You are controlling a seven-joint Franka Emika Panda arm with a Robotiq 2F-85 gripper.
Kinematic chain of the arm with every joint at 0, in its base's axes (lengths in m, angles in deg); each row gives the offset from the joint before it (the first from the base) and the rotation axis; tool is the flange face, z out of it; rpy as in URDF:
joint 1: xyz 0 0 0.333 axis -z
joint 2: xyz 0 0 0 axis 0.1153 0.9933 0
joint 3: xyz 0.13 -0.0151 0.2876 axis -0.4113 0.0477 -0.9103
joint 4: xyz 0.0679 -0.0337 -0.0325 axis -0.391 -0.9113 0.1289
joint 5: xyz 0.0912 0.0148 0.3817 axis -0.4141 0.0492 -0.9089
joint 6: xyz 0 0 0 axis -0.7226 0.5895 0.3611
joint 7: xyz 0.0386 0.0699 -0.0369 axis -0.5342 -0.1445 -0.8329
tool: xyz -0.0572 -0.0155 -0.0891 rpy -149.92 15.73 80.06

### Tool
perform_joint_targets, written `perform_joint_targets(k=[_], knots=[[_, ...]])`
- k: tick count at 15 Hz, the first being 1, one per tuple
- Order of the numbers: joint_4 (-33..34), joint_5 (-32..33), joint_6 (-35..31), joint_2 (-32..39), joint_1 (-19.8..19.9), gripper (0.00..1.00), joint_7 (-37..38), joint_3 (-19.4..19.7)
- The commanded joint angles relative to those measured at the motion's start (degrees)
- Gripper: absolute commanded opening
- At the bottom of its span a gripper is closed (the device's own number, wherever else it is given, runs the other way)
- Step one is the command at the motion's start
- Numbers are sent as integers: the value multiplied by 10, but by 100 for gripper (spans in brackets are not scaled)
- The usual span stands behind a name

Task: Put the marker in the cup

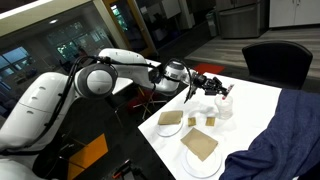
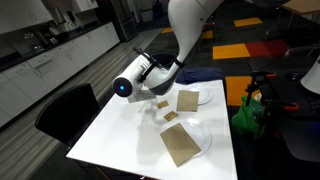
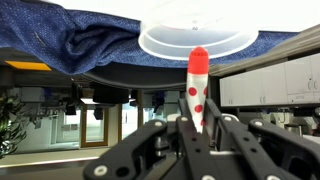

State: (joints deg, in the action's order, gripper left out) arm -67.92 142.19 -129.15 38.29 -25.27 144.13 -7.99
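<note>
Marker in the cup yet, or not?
Not quite! Done: the marker is picked up, pinched between the jaws in the wrist view. In hand: its red tip points at the clear cup, right by the opening. Left: push it in and let go, because the jaws are holding it.

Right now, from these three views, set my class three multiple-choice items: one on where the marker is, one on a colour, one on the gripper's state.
1. Where is the marker?
A on the floor
B in the gripper
C inside a drawer

2. What colour is the cloth?
A blue
B green
C yellow

3. The gripper is:
A wide open
B shut on the marker
C out of view

Key:
1 B, the wrist view shows it held, tip toward the cup.
2 A, its folds are blue.
3 B, the fingers press the marker from both sides.
</note>
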Motion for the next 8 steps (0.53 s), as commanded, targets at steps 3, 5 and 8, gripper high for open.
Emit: perform_joint_targets(k=[3, 5, 8], knots=[[35, 3, 17, 26, 7, 5, -6, -16], [37, 3, 19, 32, 6, 5, -7, -16], [42, 1, 23, 40, 5, 45, -7, -16]])
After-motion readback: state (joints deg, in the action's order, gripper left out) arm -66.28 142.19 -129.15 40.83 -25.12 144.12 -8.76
